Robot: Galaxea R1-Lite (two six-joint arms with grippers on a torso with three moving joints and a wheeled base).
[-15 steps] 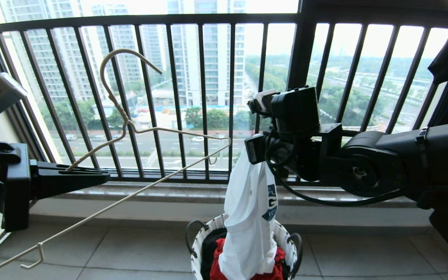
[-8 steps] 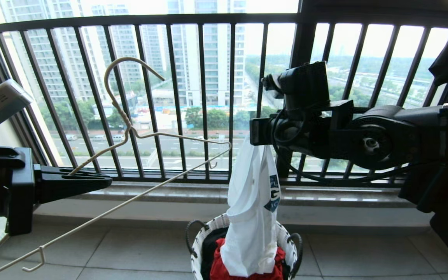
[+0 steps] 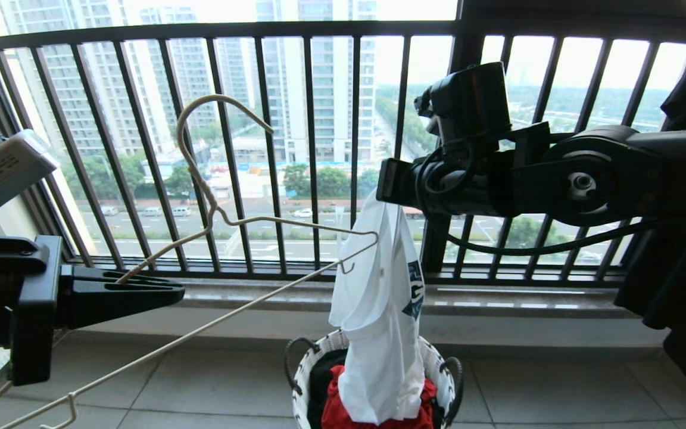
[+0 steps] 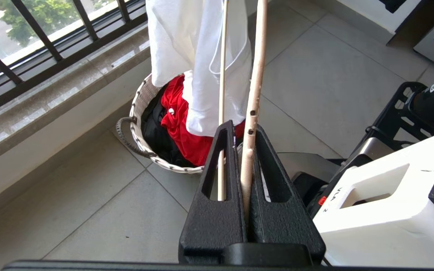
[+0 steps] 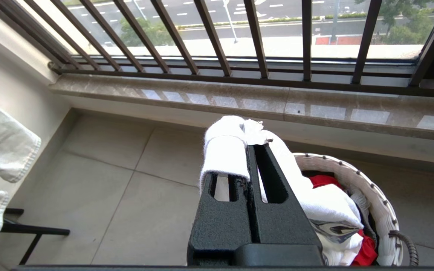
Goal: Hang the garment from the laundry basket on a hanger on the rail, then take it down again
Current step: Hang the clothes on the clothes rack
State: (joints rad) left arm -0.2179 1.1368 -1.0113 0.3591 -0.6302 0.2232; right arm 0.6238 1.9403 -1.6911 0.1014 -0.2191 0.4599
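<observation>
The right gripper (image 5: 252, 146) was clamped tight on a bunched fold at the top of the white T-shirt (image 3: 379, 322), holding it up directly above the laundry basket (image 3: 304, 369). The shirt hung straight down from the fingers, its lower hem reaching into the basket, where a red garment (image 3: 334, 405) and a black shirt (image 4: 156, 135) lay. To the left of the basket, the left gripper (image 4: 244, 130) was closed on the thin arm of the wire hanger (image 3: 212, 196). The hanger's hook pointed up in front of the window bars (image 3: 313, 143), and its far end lay just beside the hanging shirt, above the basket.
</observation>
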